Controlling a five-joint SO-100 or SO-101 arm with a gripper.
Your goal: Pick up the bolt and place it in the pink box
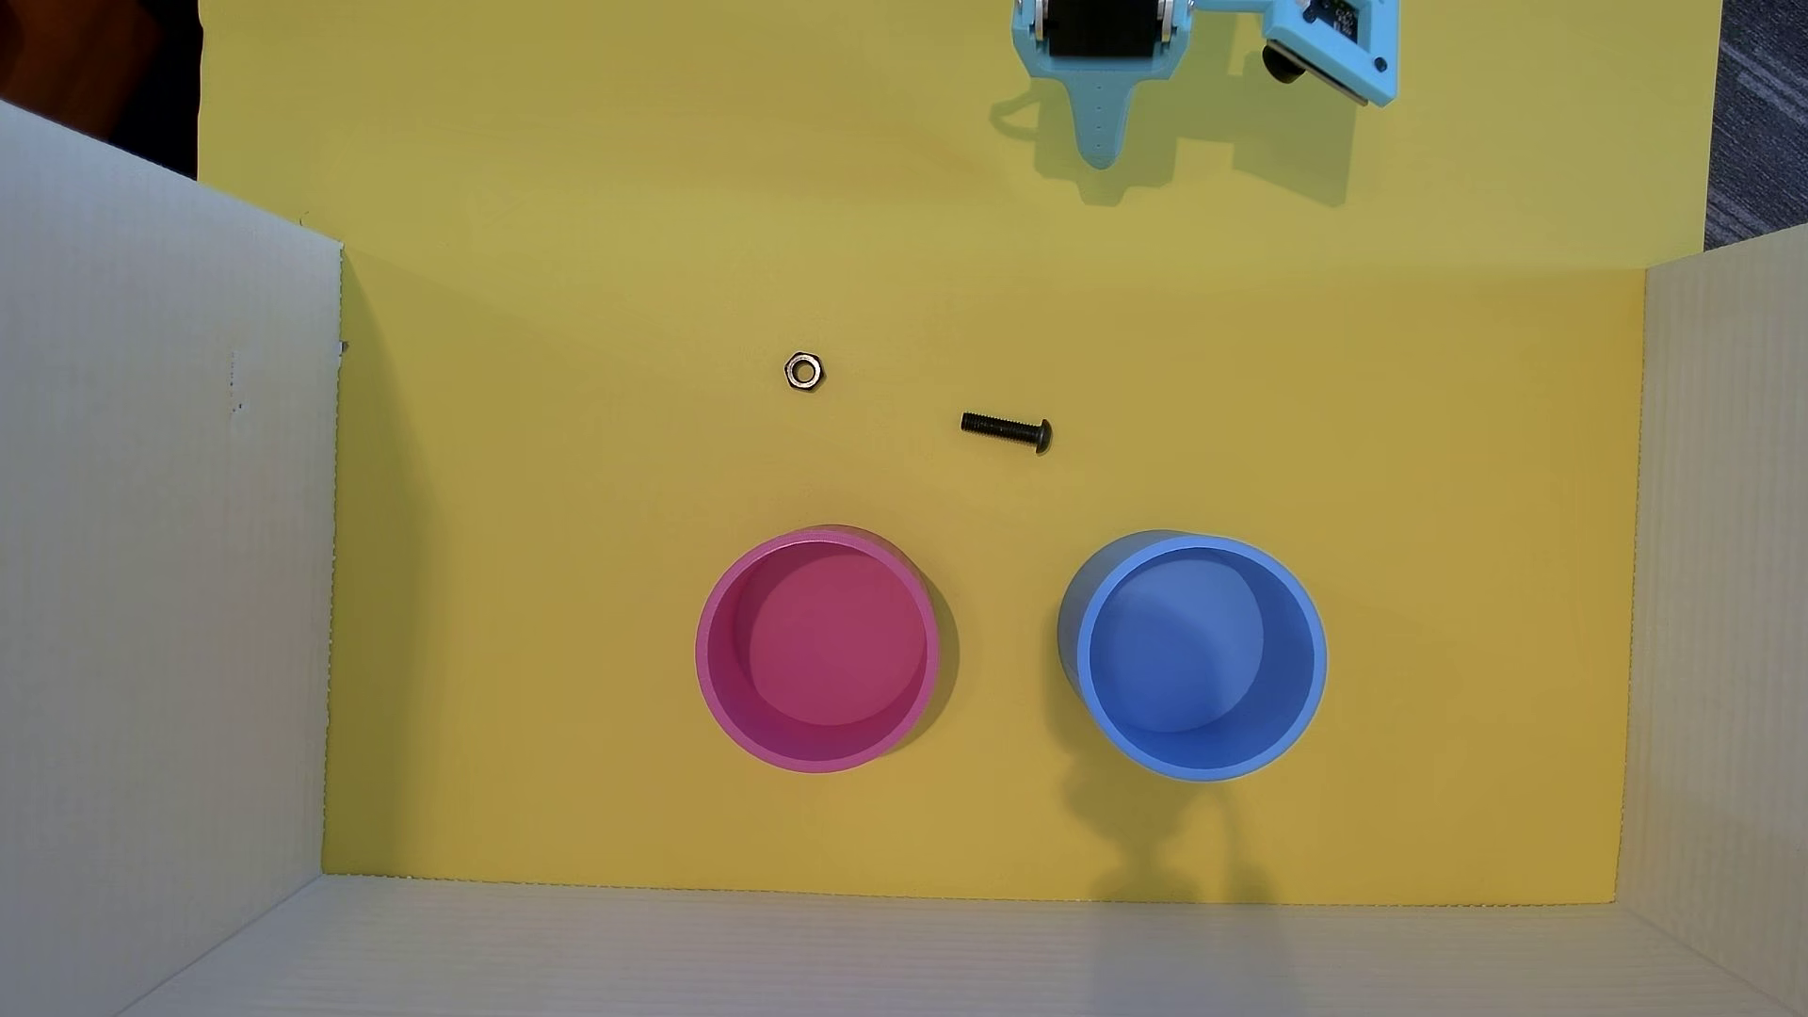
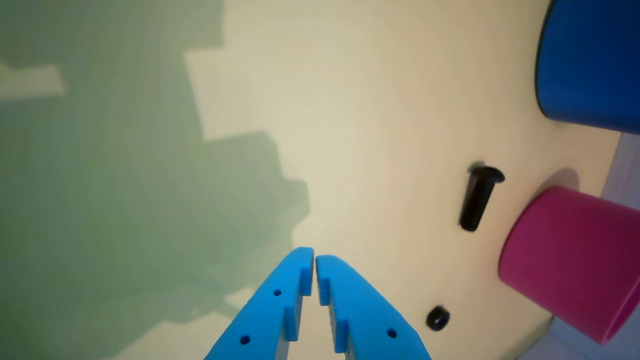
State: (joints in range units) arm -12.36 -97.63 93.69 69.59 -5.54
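The small black bolt point(image 1: 1008, 431) lies flat on the yellow mat, head to the right in the overhead view; it also shows in the wrist view point(image 2: 478, 197). The round pink box point(image 1: 818, 649) stands below and left of it, empty, and shows at the right in the wrist view point(image 2: 570, 260). My light-blue gripper point(image 1: 1104, 147) is at the top edge of the overhead view, far from the bolt. In the wrist view the gripper point(image 2: 314, 256) is shut and empty, its tips touching, with the bolt off to the right.
A silver hex nut point(image 1: 803, 371) lies left of the bolt; it looks dark in the wrist view point(image 2: 438, 318). A blue round container point(image 1: 1196, 655) stands right of the pink box. White corrugated walls point(image 1: 157, 548) enclose the mat on the left, right and bottom.
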